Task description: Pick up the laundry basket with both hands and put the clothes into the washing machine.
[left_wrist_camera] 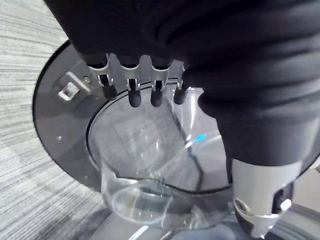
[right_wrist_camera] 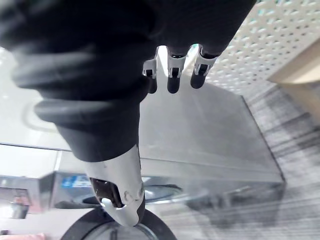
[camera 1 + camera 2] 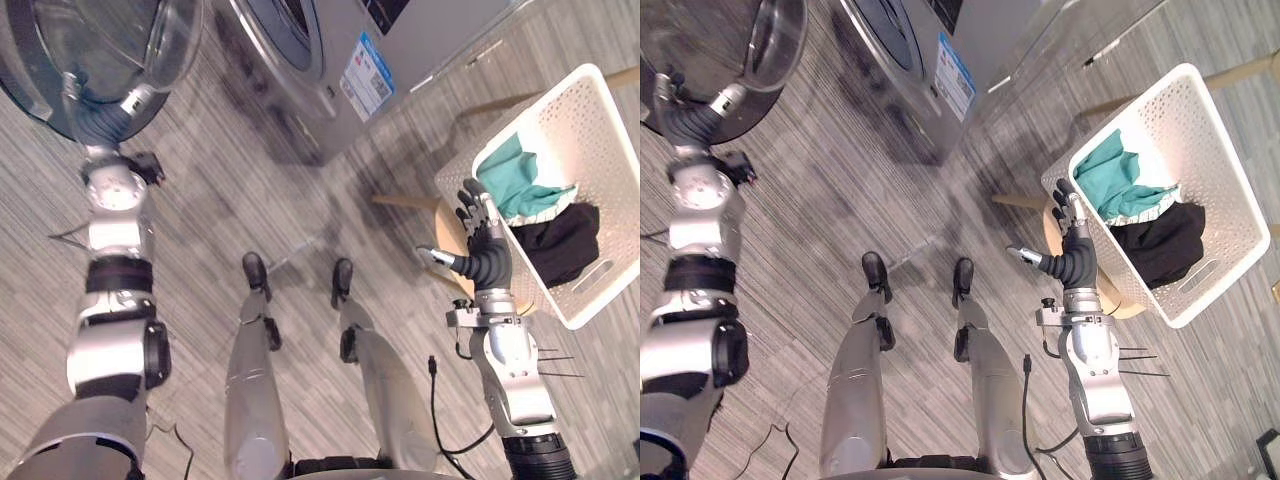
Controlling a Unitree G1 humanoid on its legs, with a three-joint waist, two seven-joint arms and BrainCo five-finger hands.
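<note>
A white perforated laundry basket (image 3: 585,110) stands on a round wooden stool (image 3: 449,228) at the right. A teal cloth (image 3: 512,178) and a black cloth (image 3: 565,242) lie in it. My right hand (image 3: 482,238) is open beside the basket's near wall, fingers straight and thumb spread, holding nothing; its fingers (image 2: 171,76) show by the basket wall (image 2: 260,40). The grey washing machine (image 3: 330,55) is at the top with its round glass door (image 3: 90,45) swung open to the left. My left hand (image 3: 103,118) is up at that door, its fingers (image 1: 132,92) relaxed against the door's inner ring (image 1: 65,130).
Grey striped carpet floor (image 3: 200,210) lies between the machine and the stool. The stool's wooden legs (image 3: 404,201) stick out toward the machine. The open door overhangs the floor at the far left.
</note>
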